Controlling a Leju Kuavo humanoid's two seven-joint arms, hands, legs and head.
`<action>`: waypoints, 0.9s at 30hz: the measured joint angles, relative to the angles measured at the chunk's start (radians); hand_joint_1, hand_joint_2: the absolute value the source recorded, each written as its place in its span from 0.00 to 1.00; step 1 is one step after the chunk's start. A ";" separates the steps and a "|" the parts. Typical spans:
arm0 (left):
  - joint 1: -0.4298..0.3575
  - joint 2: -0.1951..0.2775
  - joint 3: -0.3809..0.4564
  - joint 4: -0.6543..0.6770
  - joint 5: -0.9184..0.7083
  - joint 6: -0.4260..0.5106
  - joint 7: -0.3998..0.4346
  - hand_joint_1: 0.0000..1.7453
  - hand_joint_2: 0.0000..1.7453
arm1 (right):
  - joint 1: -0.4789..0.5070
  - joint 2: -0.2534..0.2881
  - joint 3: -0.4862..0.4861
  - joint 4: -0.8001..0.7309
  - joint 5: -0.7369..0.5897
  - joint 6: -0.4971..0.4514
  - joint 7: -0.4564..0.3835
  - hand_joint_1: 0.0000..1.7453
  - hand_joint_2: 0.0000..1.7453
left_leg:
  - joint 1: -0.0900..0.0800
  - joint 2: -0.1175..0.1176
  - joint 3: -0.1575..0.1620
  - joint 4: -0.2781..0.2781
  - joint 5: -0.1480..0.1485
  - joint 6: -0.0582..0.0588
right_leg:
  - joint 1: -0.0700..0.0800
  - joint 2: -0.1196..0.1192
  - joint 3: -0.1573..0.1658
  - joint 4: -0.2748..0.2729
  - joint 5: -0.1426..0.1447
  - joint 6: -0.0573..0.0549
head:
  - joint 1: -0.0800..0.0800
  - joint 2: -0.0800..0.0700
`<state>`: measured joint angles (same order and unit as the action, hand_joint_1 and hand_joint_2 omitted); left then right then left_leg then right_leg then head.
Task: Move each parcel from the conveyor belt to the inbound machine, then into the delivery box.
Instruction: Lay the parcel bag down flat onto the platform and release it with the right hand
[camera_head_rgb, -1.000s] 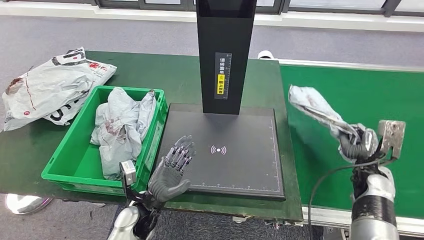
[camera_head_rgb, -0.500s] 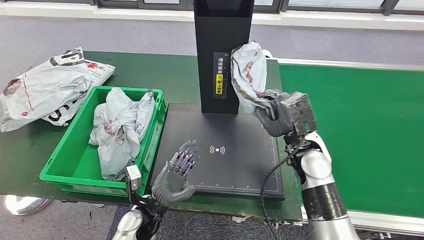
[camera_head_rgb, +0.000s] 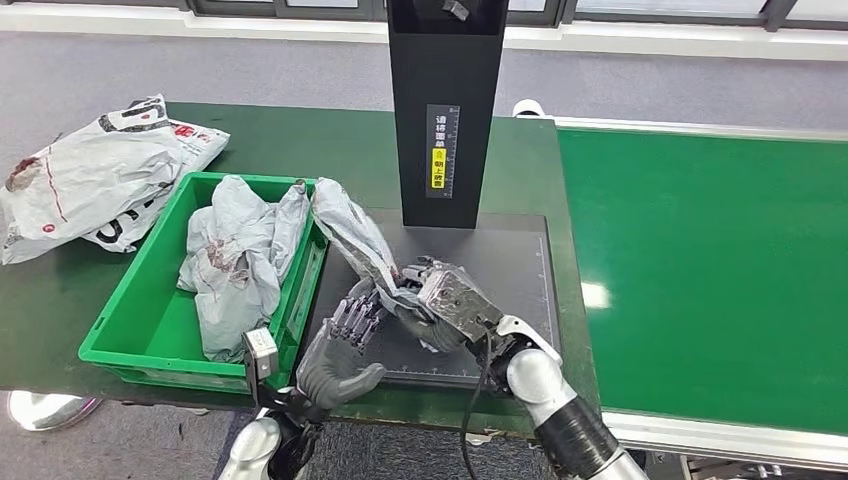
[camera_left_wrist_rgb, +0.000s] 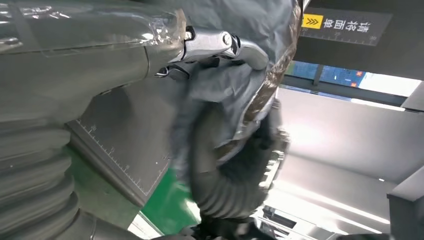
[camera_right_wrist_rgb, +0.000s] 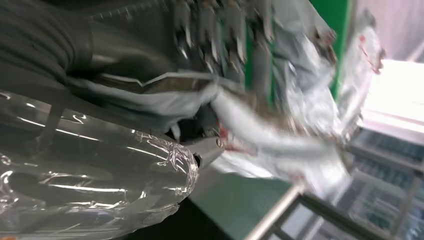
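A crumpled grey parcel bag (camera_head_rgb: 355, 235) with reddish marks hangs over the black inbound machine's scanning plate (camera_head_rgb: 520, 262), its top leaning toward the green delivery box (camera_head_rgb: 135, 290). The right hand (camera_head_rgb: 445, 312) grips its lower end. The left hand (camera_head_rgb: 345, 345) waits just beside, palm up, fingers spread, holding nothing

Crinkled glossy plastic parcel (camera_head_rgb: 352, 232); matt black scanner plate (camera_head_rgb: 500, 270); smooth green belt (camera_head_rgb: 700, 270).

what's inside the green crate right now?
The green plastic crate holds crumpled grey plastic mailer bags, heaped toward its far right side. Bare green floor shows near the front left; anything beneath the heap is covered.
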<state>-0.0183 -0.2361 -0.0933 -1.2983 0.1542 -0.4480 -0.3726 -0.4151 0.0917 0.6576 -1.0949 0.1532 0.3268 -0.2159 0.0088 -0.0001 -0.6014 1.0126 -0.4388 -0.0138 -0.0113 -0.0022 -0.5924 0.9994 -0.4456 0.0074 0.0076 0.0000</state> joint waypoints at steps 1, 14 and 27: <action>0.001 0.001 0.002 -0.004 -0.002 0.001 0.003 0.00 1.00 | 0.000 0.000 0.012 0.014 -0.001 -0.004 -0.003 0.00 1.00 | 0.000 0.000 0.000 0.000 0.000 0.000 | 0.000 0.000 0.000 0.000 0.000 0.000 | 0.000 0.000; 0.013 0.010 0.028 -0.030 -0.008 0.009 0.013 0.00 1.00 | 0.000 -0.001 0.053 0.112 -0.016 -0.026 -0.034 0.00 1.00 | 0.000 0.000 0.000 0.000 0.000 0.000 | 0.000 0.000 0.000 0.000 0.000 0.000 | 0.000 0.000; 0.042 0.024 0.027 -0.087 -0.356 0.226 0.045 0.00 1.00 | 0.119 -0.086 -0.110 -0.046 -0.039 -0.103 -0.069 0.00 1.00 | -0.001 -0.002 -0.001 0.000 0.000 0.000 | -0.001 -0.001 -0.001 -0.001 0.000 0.000 | 0.000 0.000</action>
<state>0.0239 -0.2119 -0.0666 -1.3850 -0.2013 -0.2219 -0.3273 -0.2957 0.0061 0.5471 -1.1412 0.1142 0.2236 -0.2850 0.0082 -0.0020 -0.6022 1.0130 -0.4392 -0.0137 -0.0118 -0.0034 -0.5930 0.9985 -0.4457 0.0075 0.0076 0.0000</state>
